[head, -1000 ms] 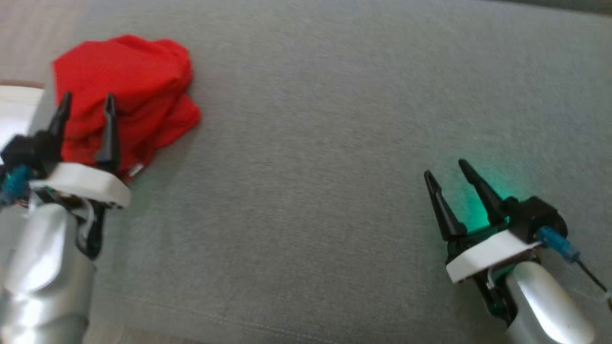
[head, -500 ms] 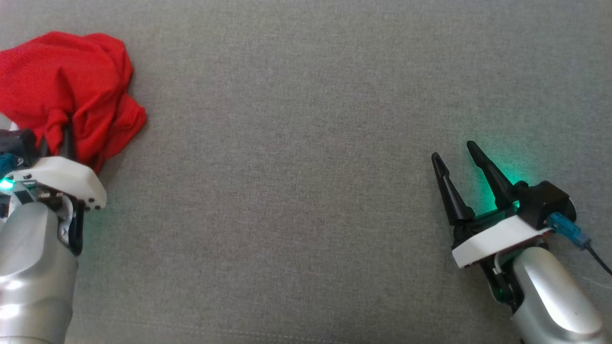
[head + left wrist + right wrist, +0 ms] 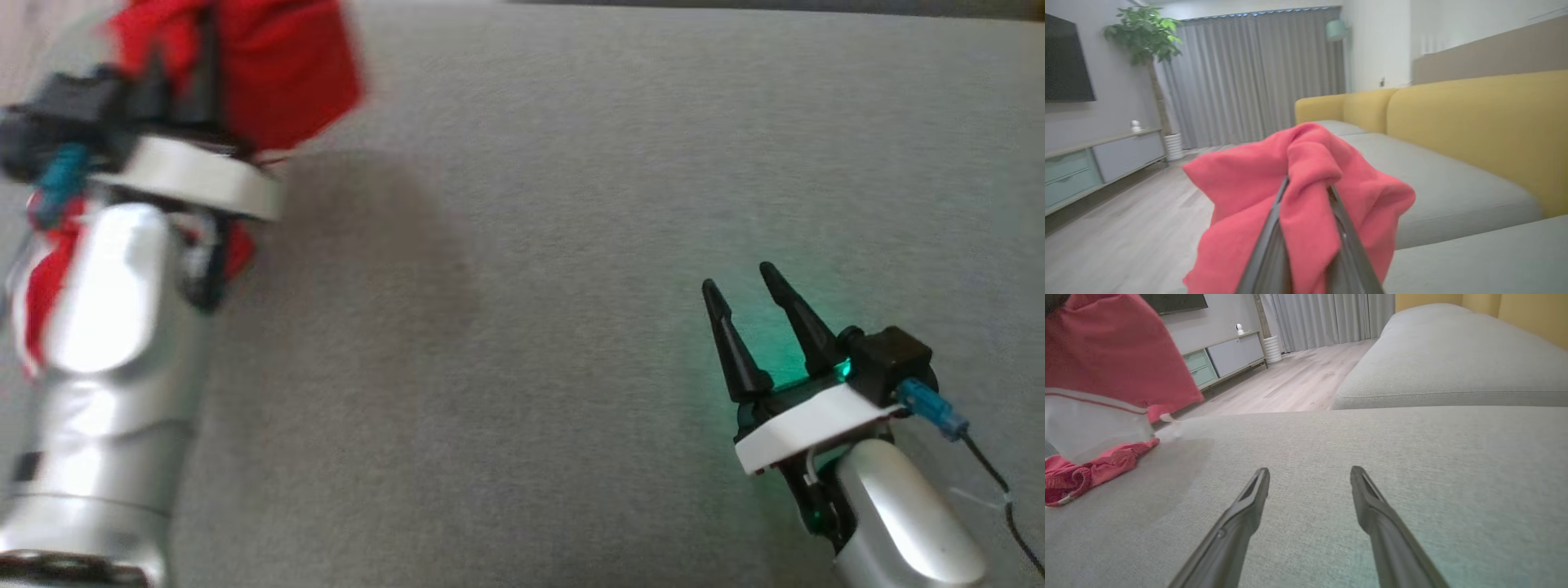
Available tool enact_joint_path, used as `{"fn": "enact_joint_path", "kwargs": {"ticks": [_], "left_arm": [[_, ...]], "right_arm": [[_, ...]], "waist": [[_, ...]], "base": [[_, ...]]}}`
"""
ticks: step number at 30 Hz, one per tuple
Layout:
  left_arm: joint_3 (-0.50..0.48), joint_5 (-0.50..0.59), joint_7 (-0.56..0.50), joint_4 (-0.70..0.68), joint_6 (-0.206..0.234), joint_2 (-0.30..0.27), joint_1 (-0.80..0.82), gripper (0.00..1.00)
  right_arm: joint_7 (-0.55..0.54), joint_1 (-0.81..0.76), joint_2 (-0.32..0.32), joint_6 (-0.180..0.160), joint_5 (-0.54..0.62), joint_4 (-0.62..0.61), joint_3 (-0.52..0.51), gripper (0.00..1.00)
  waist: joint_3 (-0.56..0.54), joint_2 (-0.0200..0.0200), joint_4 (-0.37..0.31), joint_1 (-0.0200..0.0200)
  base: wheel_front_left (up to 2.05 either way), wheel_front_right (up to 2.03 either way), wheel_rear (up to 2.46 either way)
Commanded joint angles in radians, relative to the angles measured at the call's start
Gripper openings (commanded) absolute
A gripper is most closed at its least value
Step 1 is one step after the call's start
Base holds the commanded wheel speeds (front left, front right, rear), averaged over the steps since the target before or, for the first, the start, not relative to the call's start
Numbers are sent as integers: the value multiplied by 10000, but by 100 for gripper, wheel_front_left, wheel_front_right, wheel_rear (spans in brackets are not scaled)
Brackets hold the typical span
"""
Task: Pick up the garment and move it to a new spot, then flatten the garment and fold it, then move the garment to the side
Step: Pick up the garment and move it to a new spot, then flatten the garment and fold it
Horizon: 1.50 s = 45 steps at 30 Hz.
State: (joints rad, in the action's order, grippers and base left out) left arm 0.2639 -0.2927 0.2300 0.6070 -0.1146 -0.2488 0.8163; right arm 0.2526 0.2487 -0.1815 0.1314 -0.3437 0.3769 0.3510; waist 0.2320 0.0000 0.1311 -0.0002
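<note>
It was a living room in somebody's home. A long sofa (image 3: 1474, 118) with a yellow back and wide grey seat cushions (image 3: 1453, 183) ran down one side. Grey curtains (image 3: 1249, 77) hung from ceiling to floor at the far end, with a tall potted tree (image 3: 1147, 36) just beside them. A dark television (image 3: 1065, 61) was fixed to the wall above a low cabinet (image 3: 1094, 163) with pale green and grey fronts, and the floor (image 3: 1126, 237) was light wood planks.
</note>
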Motion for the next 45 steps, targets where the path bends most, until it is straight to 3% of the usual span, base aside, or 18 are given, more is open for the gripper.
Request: {"fn": "enact_joint_path", "kwargs": {"ticks": [1,7,14,15,16,23,33,39,45], "left_arm": [[15,-186,13,-644,-64,50,321,0],[941,-733,-60,-1437,-122,1342,-37,0],[2072,-1139,56,-1044,-113,1904,-751,0],[2212,-1174,101,-931,-30,1932,-895,22],[2360,-1192,142,-800,45,1950,-1040,100],[2175,-1173,309,-333,979,1967,-2289,100],[-210,40,316,-2435,1657,1086,-5729,100],[-1236,538,316,-3340,1357,1358,-7771,100],[-1730,878,317,-3578,970,1768,-8595,100]], "right_arm": [[92,-209,68,-7,-89,-189,171,100],[92,-324,203,-7,-131,-158,184,100],[92,-340,358,-7,-181,-128,338,100],[92,-348,371,-7,-189,-120,366,100],[92,-358,380,-7,-200,-111,382,100],[92,-495,368,-7,-206,-115,45,100],[92,-1019,422,-7,-25,-115,-456,100],[92,-1429,500,-7,14,-68,-575,100],[92,-1563,492,-7,42,-11,-518,100]], "waist": [[-366,0,-555,2],[-547,0,-1604,2],[-605,0,-2433,2],[-620,0,-2516,2],[-634,0,-2580,2],[-889,0,-2549,2],[-1696,0,-1893,2],[-2064,0,-1629,2],[-2065,0,-1556,2]], "base": [[0,0,0],[0,0,0],[0,0,0],[0,0,0],[0,0,0],[0,0,0],[0,0,0],[0,0,0],[0,0,0]]}}
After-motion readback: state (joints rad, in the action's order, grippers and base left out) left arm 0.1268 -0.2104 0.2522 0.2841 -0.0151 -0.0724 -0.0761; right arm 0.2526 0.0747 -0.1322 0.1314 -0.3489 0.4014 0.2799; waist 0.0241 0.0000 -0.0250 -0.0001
